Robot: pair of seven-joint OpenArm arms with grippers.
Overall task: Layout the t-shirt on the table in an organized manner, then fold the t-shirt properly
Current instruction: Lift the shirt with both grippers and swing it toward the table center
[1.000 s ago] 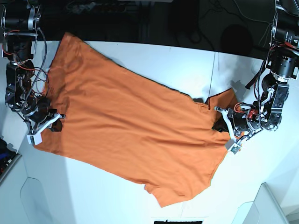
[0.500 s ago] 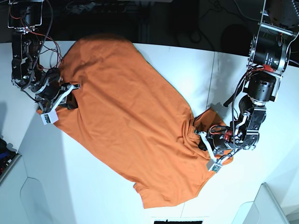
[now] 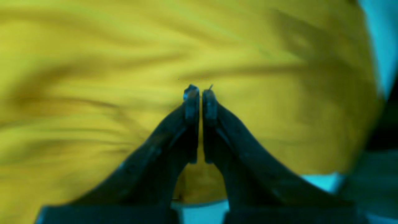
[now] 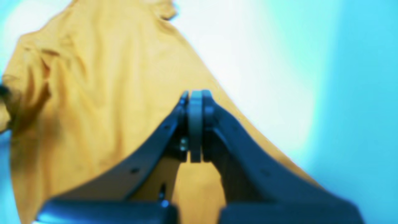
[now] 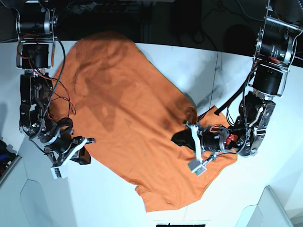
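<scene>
Shut and empty above the shirt's edge, the right gripper (image 5: 84, 150) sits at the left of the base view, with the orange t-shirt (image 5: 128, 118) lying on the white table (image 5: 109, 203). Across the middle the shirt spreads rumpled and slanted. At the right, the left gripper (image 5: 182, 139) has its 2 fingers shut together above the cloth, empty.

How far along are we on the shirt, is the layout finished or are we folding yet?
Still layout. The t-shirt lies spread but skewed and wrinkled on the table. Both the left gripper and right gripper are shut over fabric; neither holds any. Flattening and every fold remain.
</scene>
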